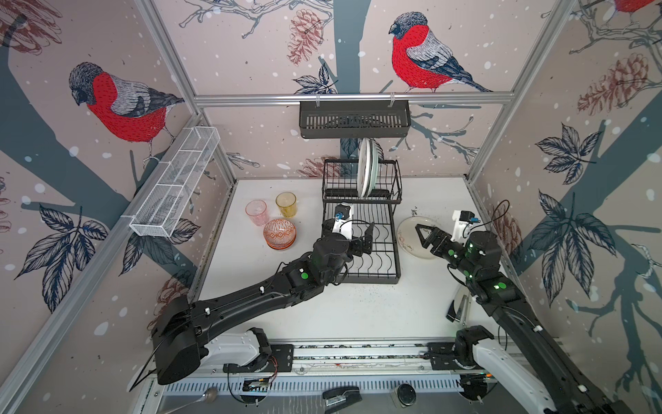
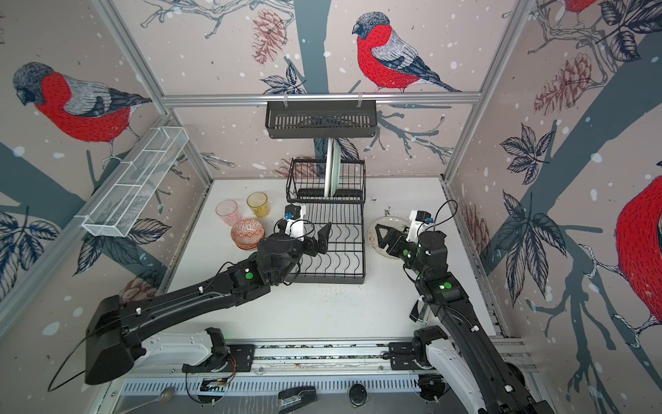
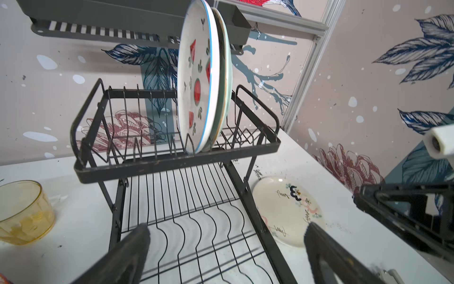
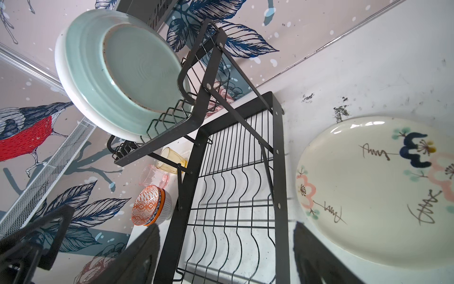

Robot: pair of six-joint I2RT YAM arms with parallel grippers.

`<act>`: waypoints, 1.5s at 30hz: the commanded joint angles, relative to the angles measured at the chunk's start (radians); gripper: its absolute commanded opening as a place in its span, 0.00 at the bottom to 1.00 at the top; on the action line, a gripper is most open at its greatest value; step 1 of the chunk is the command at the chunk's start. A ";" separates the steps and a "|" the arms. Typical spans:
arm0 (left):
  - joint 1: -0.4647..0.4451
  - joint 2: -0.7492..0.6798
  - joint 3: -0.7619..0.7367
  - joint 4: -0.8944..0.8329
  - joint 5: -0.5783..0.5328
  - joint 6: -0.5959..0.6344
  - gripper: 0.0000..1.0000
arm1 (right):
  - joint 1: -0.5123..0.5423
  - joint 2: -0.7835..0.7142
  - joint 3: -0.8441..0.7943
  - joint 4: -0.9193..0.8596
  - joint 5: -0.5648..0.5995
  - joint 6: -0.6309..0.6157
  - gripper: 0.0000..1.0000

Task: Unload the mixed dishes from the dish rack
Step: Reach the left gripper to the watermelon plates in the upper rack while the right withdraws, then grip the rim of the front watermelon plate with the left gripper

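- While two glossy round plates stand on edge in the two-tier black wire dish rack's raised basket, the left gripper hangs spread wide above its wavy lower tray.
- Jaws apart and empty, the right gripper hovers by a cream flower-painted plate lying flat beside the rack.

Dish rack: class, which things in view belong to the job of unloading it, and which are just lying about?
Job: dish rack, watermelon plate, mint plate, floral plate, amber tumbler, pink tumbler, stacked bowls.
Lying about: black shelf basket, white mesh tray, stapler.
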 commanded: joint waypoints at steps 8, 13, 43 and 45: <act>0.098 0.142 0.182 -0.065 -0.011 0.082 0.94 | 0.003 -0.038 0.002 -0.004 0.017 -0.063 0.88; 0.158 0.186 0.233 -0.063 0.024 0.085 0.80 | 0.001 -0.086 -0.018 -0.028 0.069 -0.065 0.91; 0.193 0.332 0.366 -0.011 0.064 0.219 0.57 | -0.181 -0.166 -0.059 -0.136 -0.036 -0.047 0.96; 0.196 0.335 0.365 -0.005 0.067 0.223 0.57 | -0.186 -0.167 -0.058 -0.140 -0.037 -0.047 0.96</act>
